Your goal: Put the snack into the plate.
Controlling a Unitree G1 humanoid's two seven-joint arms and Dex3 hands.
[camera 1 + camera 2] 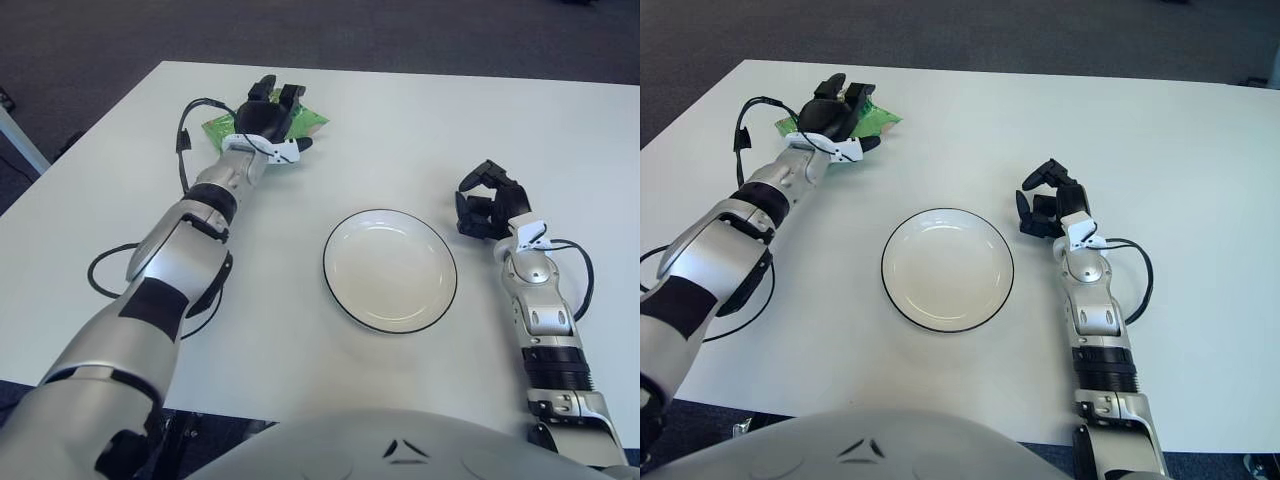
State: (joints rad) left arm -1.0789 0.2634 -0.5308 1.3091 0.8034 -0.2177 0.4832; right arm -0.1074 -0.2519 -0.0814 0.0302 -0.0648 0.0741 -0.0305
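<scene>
The snack [312, 121] is a green bag lying at the far left of the white table, mostly covered by my left hand [277, 112]. That hand is stretched over the bag with its fingers spread across the top and the thumb out to the right; the bag shows on both sides of it. The white plate [390, 272] with a dark rim sits empty in the middle of the table, well apart from the bag. My right hand [487, 206] shows to the right of the plate, fingers curled, holding nothing.
A black cable [183, 140] loops off the left forearm over the table. The table's far edge [400, 72] runs just behind the bag, and its left edge [70, 160] slants nearby. Dark floor lies beyond.
</scene>
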